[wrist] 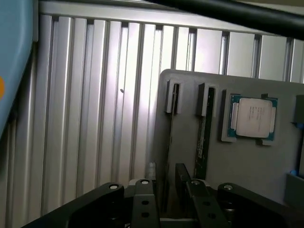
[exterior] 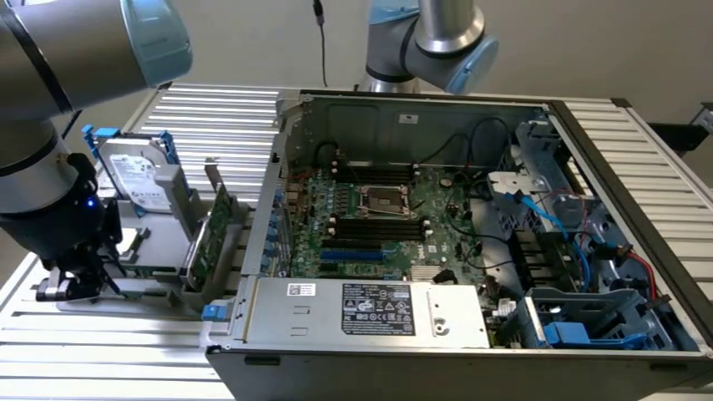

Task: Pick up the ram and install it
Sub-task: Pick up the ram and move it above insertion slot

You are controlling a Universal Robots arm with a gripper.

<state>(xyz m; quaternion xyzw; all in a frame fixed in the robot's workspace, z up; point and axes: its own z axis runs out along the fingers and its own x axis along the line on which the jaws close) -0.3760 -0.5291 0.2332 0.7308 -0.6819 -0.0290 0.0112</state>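
Ram (wrist: 203, 137) stands on edge in a narrow slot of a gray holder (wrist: 247, 166), seen from above as a thin dark strip with a pale label along it; a second, similar slot (wrist: 172, 99) runs parallel just beside it, on the side away from a square processor chip (wrist: 254, 118) that lies flat in its own recess of the same holder. The gripper (wrist: 166, 202) hangs low over the holder's near end with its black fingers (wrist: 143, 204) spread apart and nothing clamped between them; the gap between them lines up roughly with the second slot, while the ram's near end runs up to one finger, and whether they touch cannot be told.

In the exterior view the arm (exterior: 45, 109) reaches down at the exterior view's left, over the end of the holder; a silver hard drive (exterior: 136, 180) with blue rails stands upright in the holder, and a green expansion card (exterior: 217, 224) stands near it, toward the exterior view's right. Everything rests on a slatted metal table (wrist: 95, 118); an open computer case (exterior: 624, 159) lies on it beside the holder, its motherboard (exterior: 379, 217) exposed, with black memory slots (exterior: 379, 227) close to the processor socket and a silver power supply (exterior: 368, 309) along the near edge.
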